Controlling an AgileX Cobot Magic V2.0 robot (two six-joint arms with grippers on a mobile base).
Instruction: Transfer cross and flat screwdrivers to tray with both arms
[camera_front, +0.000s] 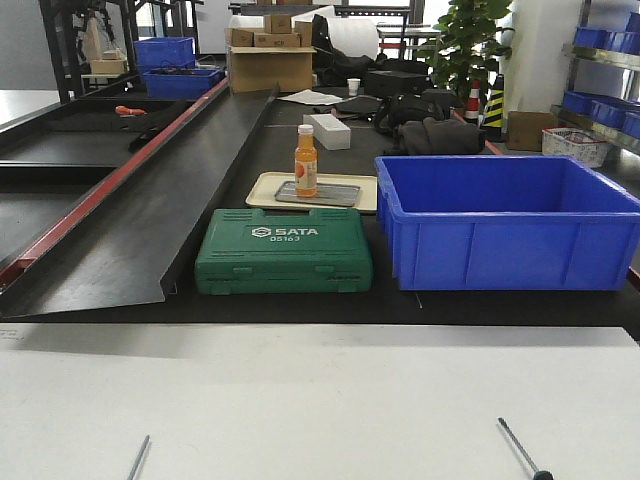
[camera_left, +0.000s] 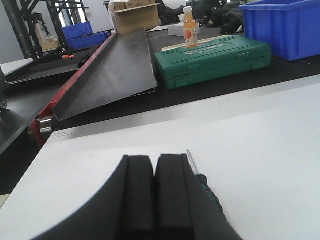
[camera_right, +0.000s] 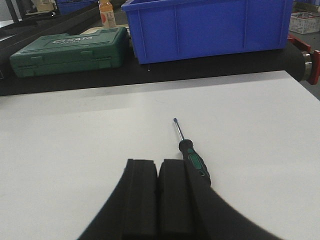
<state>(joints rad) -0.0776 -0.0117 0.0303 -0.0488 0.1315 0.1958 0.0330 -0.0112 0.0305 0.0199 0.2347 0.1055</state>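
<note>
Two screwdrivers with black and green handles lie on the white table. One (camera_left: 197, 175) lies just right of my left gripper (camera_left: 154, 161), mostly hidden behind it; its shaft (camera_front: 138, 457) shows at the front view's bottom left. The other (camera_right: 192, 156) lies just ahead and right of my right gripper (camera_right: 159, 164); it also shows in the front view (camera_front: 523, 447). Both grippers are shut and hold nothing. The cream tray (camera_front: 262, 190) sits behind the green case, with an orange bottle (camera_front: 305, 160) and a grey plate on it.
A green SATA tool case (camera_front: 284, 250) and a large blue bin (camera_front: 505, 220) stand on the black bench beyond the white table. A dark sloped chute (camera_front: 150, 190) runs along the left. Boxes, bags and more blue bins stand further back.
</note>
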